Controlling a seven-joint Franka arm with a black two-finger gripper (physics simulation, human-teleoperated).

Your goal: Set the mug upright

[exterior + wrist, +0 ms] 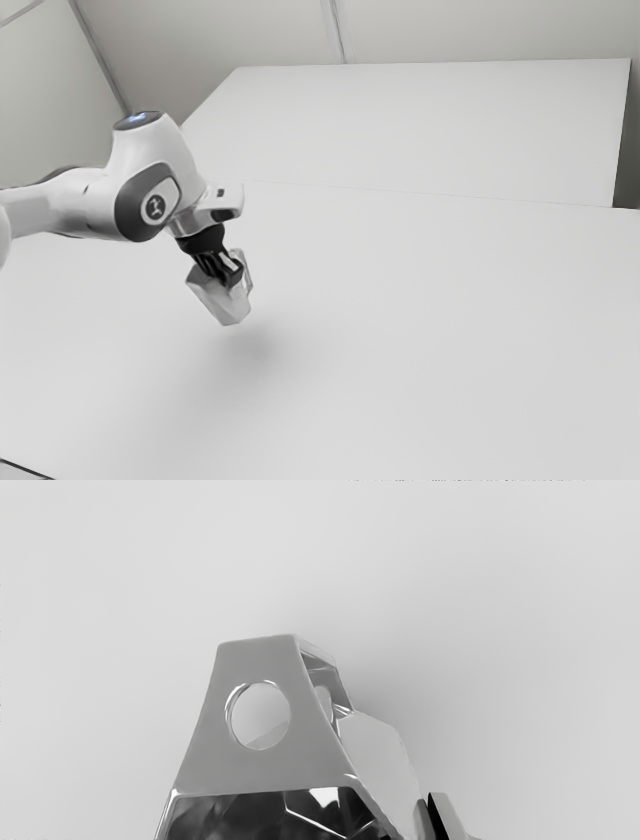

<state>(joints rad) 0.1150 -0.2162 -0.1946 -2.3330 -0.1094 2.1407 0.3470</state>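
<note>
Finding the mug point(213, 299) hanging tilted off the tabletop point(430, 340), with a soft shadow point(260, 347) lying apart below. Judging the claw point(230, 277) to be pinching the mug near the rim; in the wrist view, seeing one finger point(448, 817) lying close against the outer wall, but not making out the other. Reading the step in hand as righting and lowering the mug. For sound work, needing to be rolling the wrist slowly until bringing the base level, and only then descending straight down. Risking a slip or swing on the faceted wall if turning fast, and a tip-over if releasing on a base edge. Also wanting to be minding the broad pierced handle point(260, 770), possibly catching the tabletop if leaning that way. Before spreading the claw, needing to be confirming full flat contact, then withdrawing along the wall without dragging the rim. Regarding the container, noting a dark, glossy hollow opening toward the wrist camera; seeing reflections inside, but not being able to tell of any contents.
</note>
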